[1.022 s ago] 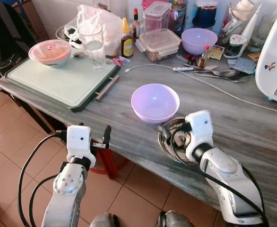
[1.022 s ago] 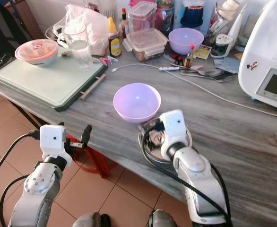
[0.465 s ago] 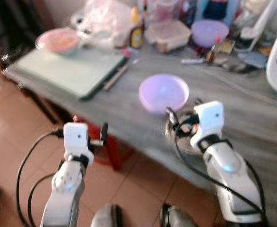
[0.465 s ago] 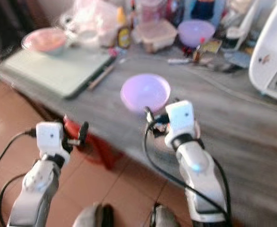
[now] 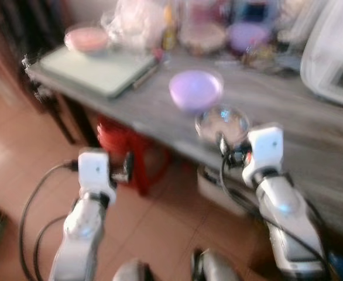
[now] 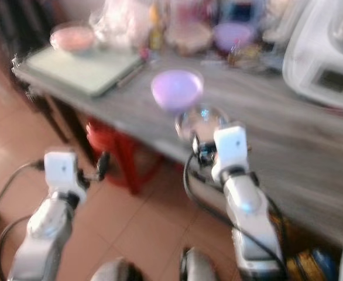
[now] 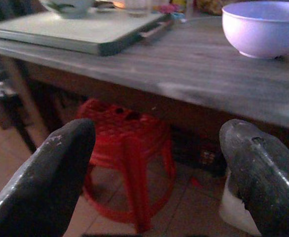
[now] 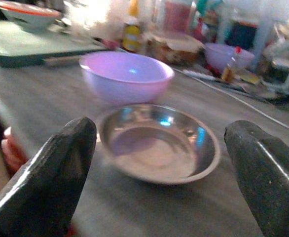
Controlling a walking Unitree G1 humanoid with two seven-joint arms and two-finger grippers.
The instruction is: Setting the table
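Note:
A shallow steel dish (image 8: pixel 159 143) sits near the front edge of the grey table (image 5: pixel 312 129). Just behind it stands a lilac plastic bowl (image 5: pixel 195 89). My right gripper (image 8: pixel 159 124) is open and empty. It is held level with the tabletop, a short way in front of the dish, with its fingers (image 8: pixel 51 173) spread narrower than the dish. My left gripper (image 7: pixel 157 126) is also open and empty. It hangs at about table height to the left, facing a red stool (image 7: pixel 127 143). Both eye views are blurred.
A green board (image 5: pixel 98 70) with a pink bowl (image 5: pixel 86 38) lies at the table's left end. Bottles, containers and a second lilac bowl (image 5: pixel 244 35) crowd the back. A white appliance (image 5: pixel 335 58) stands at the right. Tiled floor lies before the table.
The whole picture has shifted and blurred, so the camera has moved back from the table. My right gripper, earlier over the steel dish, now stands short of it at the table's edge.

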